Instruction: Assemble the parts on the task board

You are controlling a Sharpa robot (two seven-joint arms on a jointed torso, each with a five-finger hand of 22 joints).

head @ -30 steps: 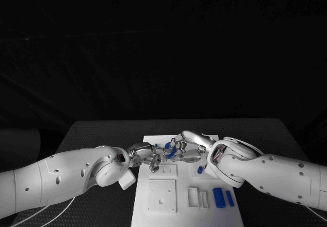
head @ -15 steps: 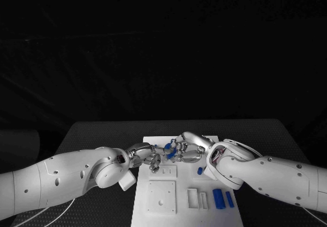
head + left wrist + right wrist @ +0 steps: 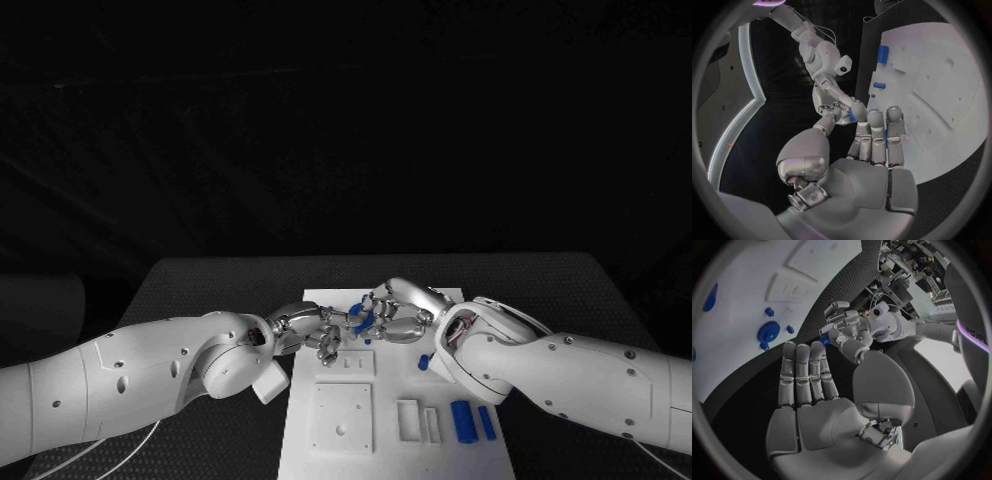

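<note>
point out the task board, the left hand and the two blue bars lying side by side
task board (image 3: 346, 452), head view, bare near edge
left hand (image 3: 310, 330), head view, middle
blue bars (image 3: 463, 419), head view, larger bar's middle

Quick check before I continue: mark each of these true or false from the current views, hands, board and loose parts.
1. Both hands meet above the far end of the task board. True.
2. The left hand and right hand have a small blue part between their fingertips. True.
3. Two blue bars lie on the board's left side. False: they lie on its right side, near the right arm.
4. The right hand rests flat on the table. False: it is raised, fingers toward the left hand.
</note>
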